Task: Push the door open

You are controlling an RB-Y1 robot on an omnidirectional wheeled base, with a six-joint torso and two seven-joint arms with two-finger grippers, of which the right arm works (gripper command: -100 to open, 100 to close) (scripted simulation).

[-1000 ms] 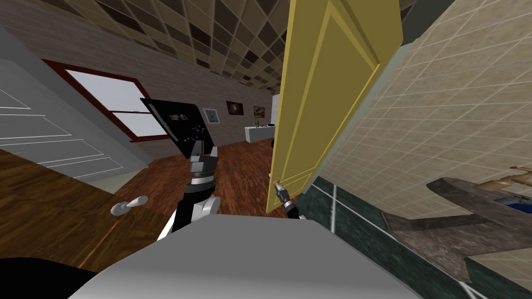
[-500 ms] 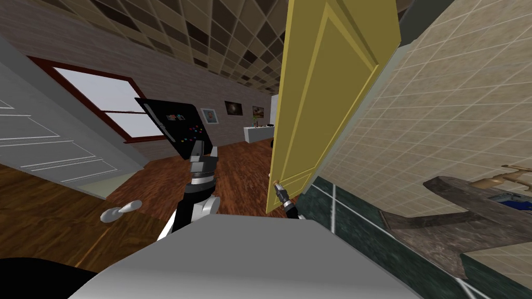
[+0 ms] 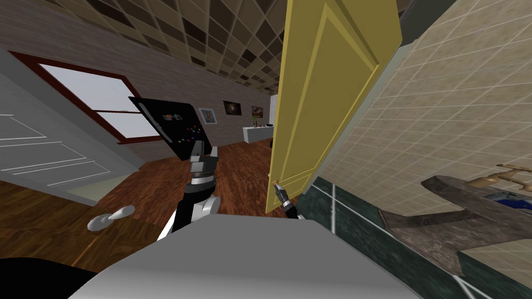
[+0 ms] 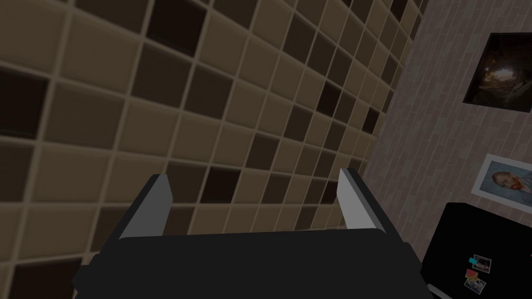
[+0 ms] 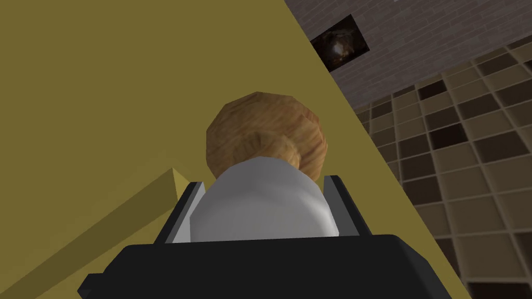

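Observation:
A yellow panelled door (image 3: pixel 322 93) stands ajar just ahead, right of centre, its free edge toward me. My right gripper (image 3: pixel 277 188) is low at that edge. In the right wrist view the gripper (image 5: pixel 262 207) is shut on a light grey handle (image 5: pixel 262 200) that sticks out from a round wood-coloured rose (image 5: pixel 260 130) on the yellow door (image 5: pixel 104 104). My left gripper (image 3: pixel 203 150) is held up left of the door, open and holding nothing; its fingers (image 4: pixel 150 205) stand apart.
A tiled wall (image 3: pixel 441 114) and a dark stone counter (image 3: pixel 457 202) with a tap close in on the right. A black fridge (image 3: pixel 171 130), a window (image 3: pixel 93 98) and a white panelled door (image 3: pixel 41 155) lie left. A grey lever handle (image 3: pixel 106 218) juts from a brown wooden surface.
The whole head view has shifted: the window, white door and grey lever slid left and down, so I have turned or moved. The yellow door's lower edge has crept slightly left. Both grippers keep their pose.

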